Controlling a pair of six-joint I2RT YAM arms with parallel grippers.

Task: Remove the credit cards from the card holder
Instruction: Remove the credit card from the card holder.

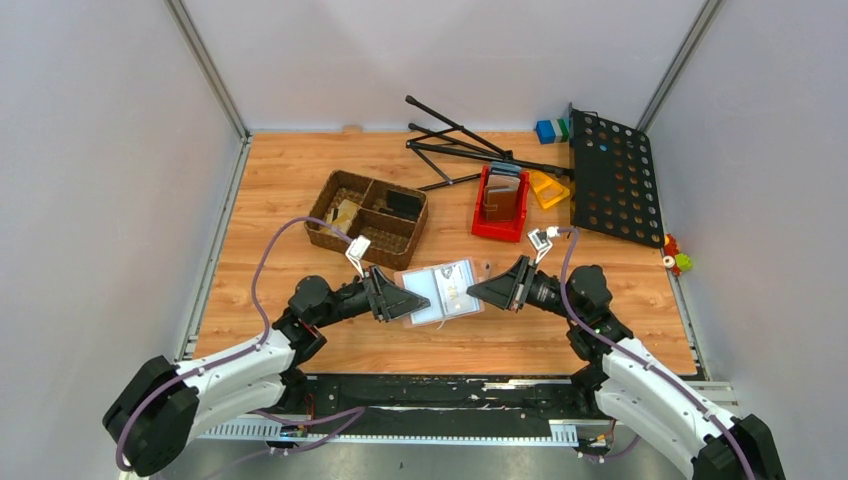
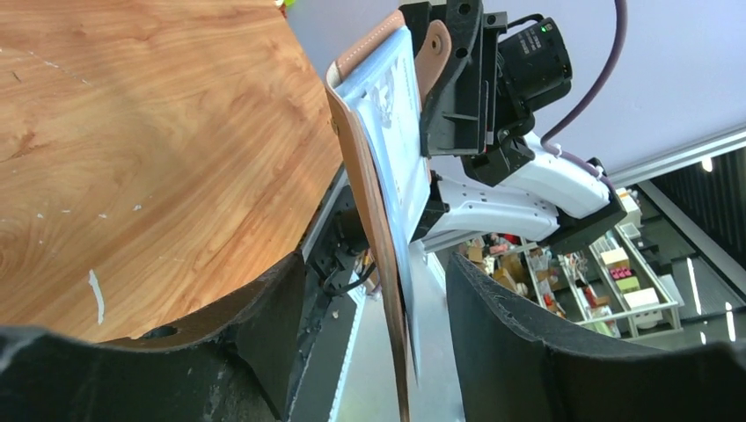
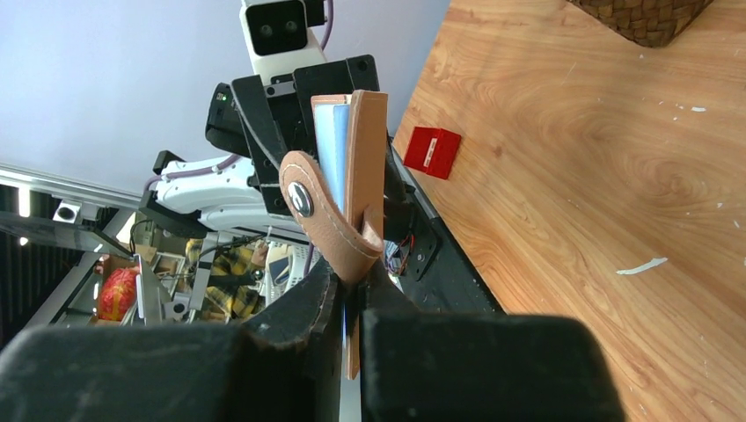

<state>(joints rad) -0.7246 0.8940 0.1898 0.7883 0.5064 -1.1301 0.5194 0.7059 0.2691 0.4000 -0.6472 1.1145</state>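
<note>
The card holder (image 1: 446, 290) is open, taupe-brown outside and light grey inside, held off the table between my two grippers. My right gripper (image 1: 481, 291) is shut on its right edge; in the right wrist view (image 3: 352, 308) the brown leather and its snap strap (image 3: 327, 220) are pinched between the fingers. My left gripper (image 1: 413, 301) is at the holder's left edge. In the left wrist view (image 2: 378, 352) its fingers (image 2: 528, 334) stand wide apart, with the holder's edge (image 2: 374, 211) between them, touching neither. I cannot make out the credit cards as separate things; only a pale printed surface (image 2: 396, 114) shows inside.
A wicker basket (image 1: 367, 216) with compartments stands behind the left gripper. A red bin (image 1: 502, 205) holding wallets, a yellow piece (image 1: 548, 188), a black perforated stand (image 1: 612, 178) and its folded legs (image 1: 460, 145) lie at the back right. Small toys (image 1: 678, 258) sit at the right edge.
</note>
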